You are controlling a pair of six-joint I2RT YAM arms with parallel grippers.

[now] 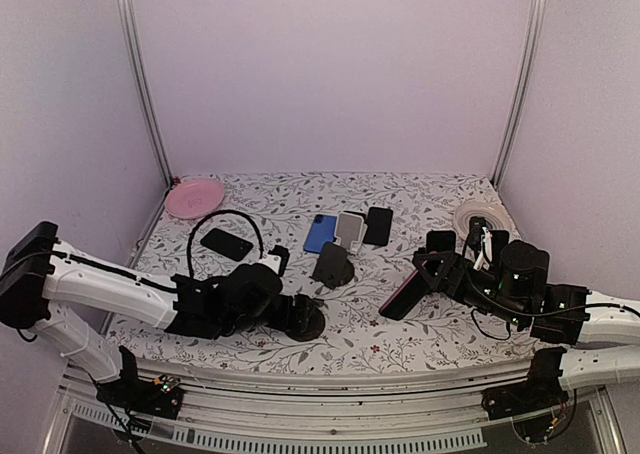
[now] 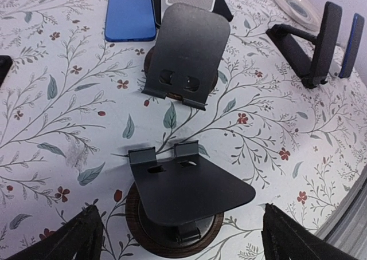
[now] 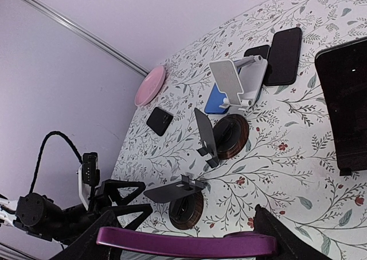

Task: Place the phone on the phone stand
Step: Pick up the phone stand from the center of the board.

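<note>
The near phone stand (image 2: 183,185), a dark tilted plate on a round wooden base, sits at the table's front (image 1: 308,320). It also shows in the right wrist view (image 3: 175,191). My left gripper (image 2: 180,245) is open, with a finger on each side of the stand's base and apart from it; in the top view the left gripper (image 1: 292,312) is just left of the stand. My right gripper (image 3: 186,240) is shut on a purple phone (image 3: 183,244), held edge-on above the table. In the top view the right gripper (image 1: 425,279) holds the phone (image 1: 403,297) tilted, right of the stand.
A second dark stand (image 1: 333,264), a white stand (image 1: 350,230), a blue phone (image 1: 320,232) and a black phone (image 1: 378,226) lie mid-table. Another black phone (image 1: 226,243) and a pink plate (image 1: 194,197) are at the left. A black stand (image 1: 440,242) and a white dish (image 1: 480,217) are at the right.
</note>
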